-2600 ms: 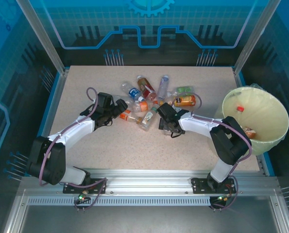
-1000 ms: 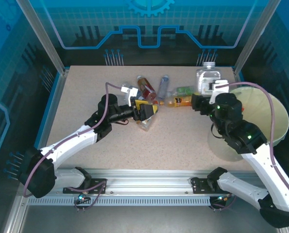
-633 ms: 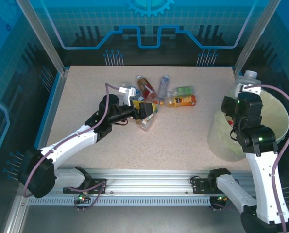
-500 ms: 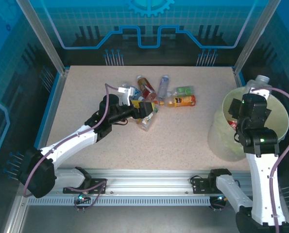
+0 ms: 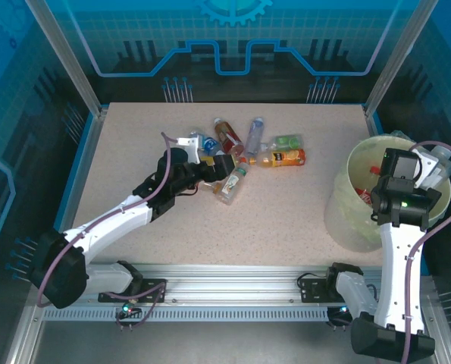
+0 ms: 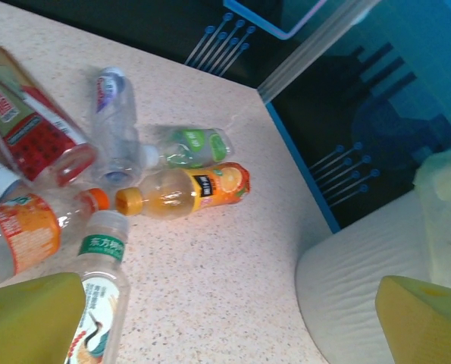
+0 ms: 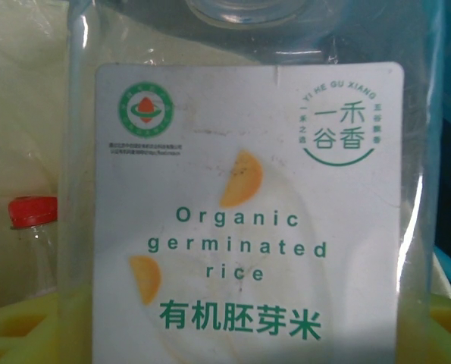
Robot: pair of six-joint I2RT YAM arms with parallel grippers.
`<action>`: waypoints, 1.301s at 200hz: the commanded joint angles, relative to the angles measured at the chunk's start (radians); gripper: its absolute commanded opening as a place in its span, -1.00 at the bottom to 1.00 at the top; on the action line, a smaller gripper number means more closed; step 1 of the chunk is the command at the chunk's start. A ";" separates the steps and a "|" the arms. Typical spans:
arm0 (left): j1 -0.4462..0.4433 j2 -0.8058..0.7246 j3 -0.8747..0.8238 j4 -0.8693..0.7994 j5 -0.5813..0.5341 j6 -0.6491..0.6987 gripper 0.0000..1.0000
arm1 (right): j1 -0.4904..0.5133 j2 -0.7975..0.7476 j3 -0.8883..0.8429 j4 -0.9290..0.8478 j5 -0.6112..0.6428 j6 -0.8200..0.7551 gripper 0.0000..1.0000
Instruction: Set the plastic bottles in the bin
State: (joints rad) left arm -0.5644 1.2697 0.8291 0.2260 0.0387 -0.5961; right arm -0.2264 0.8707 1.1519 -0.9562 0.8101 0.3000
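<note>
Several plastic bottles (image 5: 286, 158) lie in a loose pile at the back middle of the table. My left gripper (image 5: 219, 165) hovers open at the pile's near-left side. In the left wrist view its yellow pads (image 6: 28, 318) frame bare table, with a green-labelled bottle (image 6: 100, 296) by the left pad and an orange juice bottle (image 6: 183, 189) beyond. My right gripper (image 5: 430, 168) is above the pale yellow-green bin (image 5: 345, 216), shut on a large clear bottle (image 7: 248, 205) with a white "Organic germinated rice" label. A red-capped bottle (image 7: 32, 227) lies inside the bin.
The bin stands at the table's right edge, its wall (image 6: 354, 280) seen from the left wrist. A blue rail (image 6: 297, 167) and glass panels border the table. Bare tabletop (image 5: 270, 220) lies between the pile and the bin.
My right arm has swung the large bottle from the pile's right side to above the bin's right side. My left gripper has moved up and further in over the pile, still open.
</note>
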 commanded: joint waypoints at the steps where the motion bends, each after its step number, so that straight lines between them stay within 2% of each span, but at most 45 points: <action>1: -0.002 0.010 0.032 -0.060 -0.097 -0.019 0.98 | -0.015 0.006 -0.025 0.007 0.057 0.050 0.34; 19: 0.000 0.005 0.032 -0.081 -0.133 -0.025 0.98 | -0.013 0.020 -0.033 -0.002 0.087 0.080 0.48; 41: 0.007 0.002 0.031 -0.099 -0.161 -0.037 0.99 | -0.016 0.028 -0.052 0.000 0.118 0.118 0.54; 86: 0.024 0.006 0.040 -0.151 -0.198 -0.050 0.98 | -0.016 0.019 -0.057 0.005 0.081 0.153 0.74; 98: 0.030 0.007 0.040 -0.166 -0.218 -0.071 0.98 | -0.016 0.016 -0.054 0.005 0.079 0.149 0.86; 131: 0.061 0.013 0.036 -0.211 -0.244 -0.137 0.98 | -0.015 -0.001 -0.061 0.001 0.087 0.154 1.00; 219: 0.102 0.030 0.050 -0.337 -0.295 -0.235 0.98 | 0.002 -0.047 -0.040 -0.001 0.050 0.152 1.00; 234: 0.111 0.048 0.072 -0.388 -0.308 -0.253 0.98 | 0.017 -0.068 -0.033 0.017 0.008 0.135 1.00; 260: 0.133 0.089 0.112 -0.462 -0.306 -0.284 0.99 | 0.031 -0.109 -0.009 0.072 -0.145 0.077 1.00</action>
State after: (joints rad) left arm -0.4530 1.3228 0.8848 -0.1341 -0.2413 -0.8333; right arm -0.2142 0.8024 1.0950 -0.9405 0.7986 0.4252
